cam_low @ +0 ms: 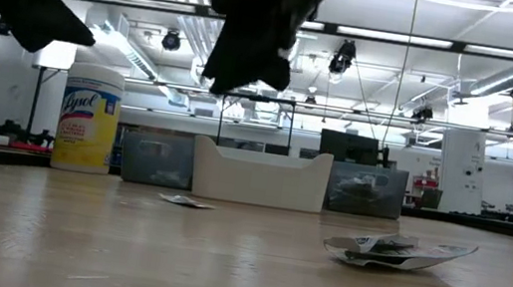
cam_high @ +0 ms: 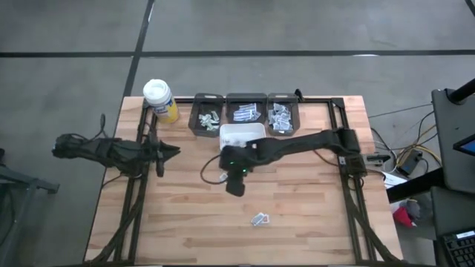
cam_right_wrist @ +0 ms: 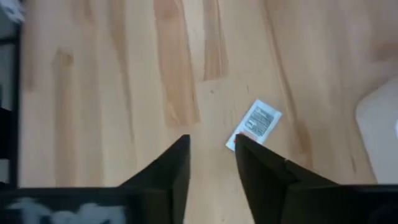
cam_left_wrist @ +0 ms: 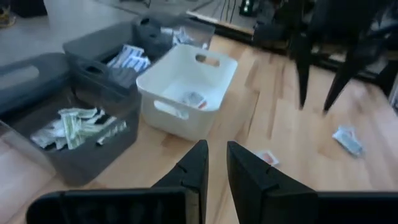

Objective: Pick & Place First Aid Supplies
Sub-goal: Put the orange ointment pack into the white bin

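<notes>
My right gripper (cam_high: 235,185) hangs mid-frame in the high view, fingers slightly parted; my left gripper (cam_high: 169,152) waits at left, nearly closed.

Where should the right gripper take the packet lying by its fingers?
From above: the packet lies flat, so pinch across its short width, fingers on the long edges. The open right gripper sits just beside it, so shift over first.

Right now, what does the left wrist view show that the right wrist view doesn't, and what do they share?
Only the left wrist view shows the grey bins of packets, the inside of the white tub and a crumpled packet far off. Both views show the right gripper, slightly open, above the table. Both show the wooden table and the small packet near the tub.
</notes>
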### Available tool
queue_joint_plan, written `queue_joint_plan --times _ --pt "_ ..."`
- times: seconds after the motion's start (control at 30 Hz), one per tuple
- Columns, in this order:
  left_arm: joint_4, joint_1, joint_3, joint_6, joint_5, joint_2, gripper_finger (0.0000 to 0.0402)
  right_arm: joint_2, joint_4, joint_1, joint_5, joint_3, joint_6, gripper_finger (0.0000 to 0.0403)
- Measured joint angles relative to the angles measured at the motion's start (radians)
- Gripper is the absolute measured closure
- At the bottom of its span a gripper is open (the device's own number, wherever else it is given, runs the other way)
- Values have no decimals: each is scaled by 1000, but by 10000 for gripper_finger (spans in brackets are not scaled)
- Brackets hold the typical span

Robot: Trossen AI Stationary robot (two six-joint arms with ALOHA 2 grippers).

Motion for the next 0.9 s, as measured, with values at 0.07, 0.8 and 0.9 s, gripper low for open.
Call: queue_joint_plan --times 0.07,0.8,0.9 --pt "-1 1 -14 2 0 -21 346 59 -61 0 0 61 3 263" --pt "-4 0 -18 15 7 -50 346 411 -395 -25 33 451 28 211" --pt "5 0 -18 18 7 -50 346 411 -362 -28 41 398 48 211"
